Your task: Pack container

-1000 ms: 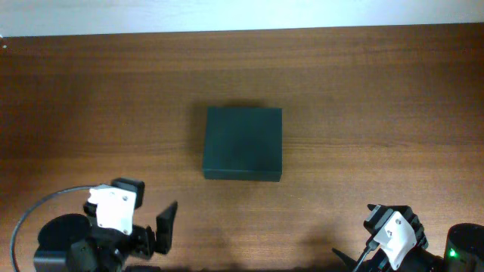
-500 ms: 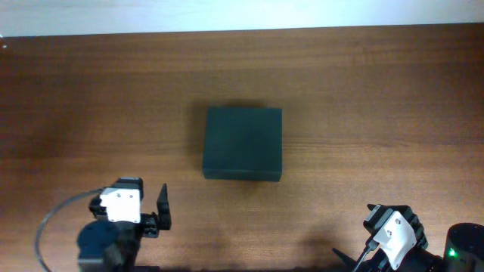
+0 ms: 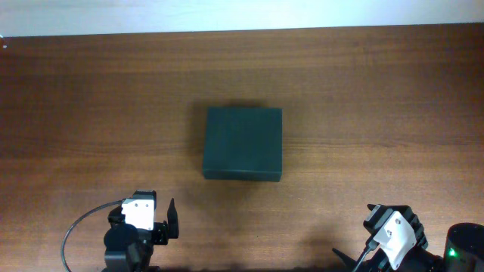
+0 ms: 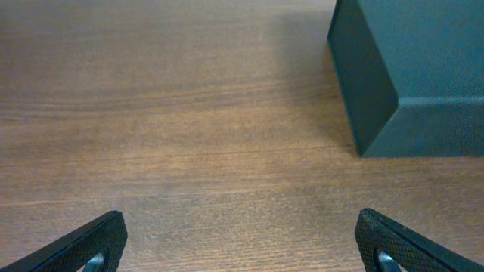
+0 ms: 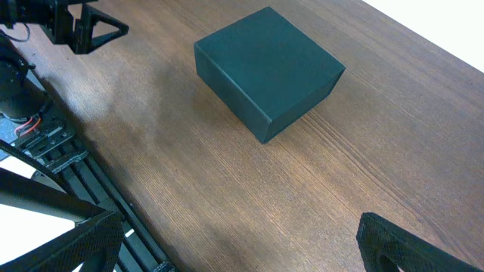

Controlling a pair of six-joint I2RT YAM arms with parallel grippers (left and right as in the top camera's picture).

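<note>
The container [image 3: 243, 143] is a dark green matte box, lid closed, at the middle of the wooden table. It also shows in the left wrist view [image 4: 423, 68] at the upper right and in the right wrist view [image 5: 268, 68]. My left gripper [image 3: 171, 221] is near the front edge, left of the container and well short of it; its fingers are wide apart and empty in the left wrist view [image 4: 242, 238]. My right gripper [image 3: 355, 257] is at the front right corner, open and empty in the right wrist view [image 5: 238, 242], far from the container.
The table's front edge with black rails [image 5: 76, 177] runs along the lower left of the right wrist view. The left arm [image 5: 72, 23] shows there at the top left. A grey cable [image 3: 79, 227] loops beside the left arm. A pale wall [image 3: 242, 13] borders the far edge.
The left arm has lowered its gripper toward the table and turned it a little. The right arm and the container have not moved.
</note>
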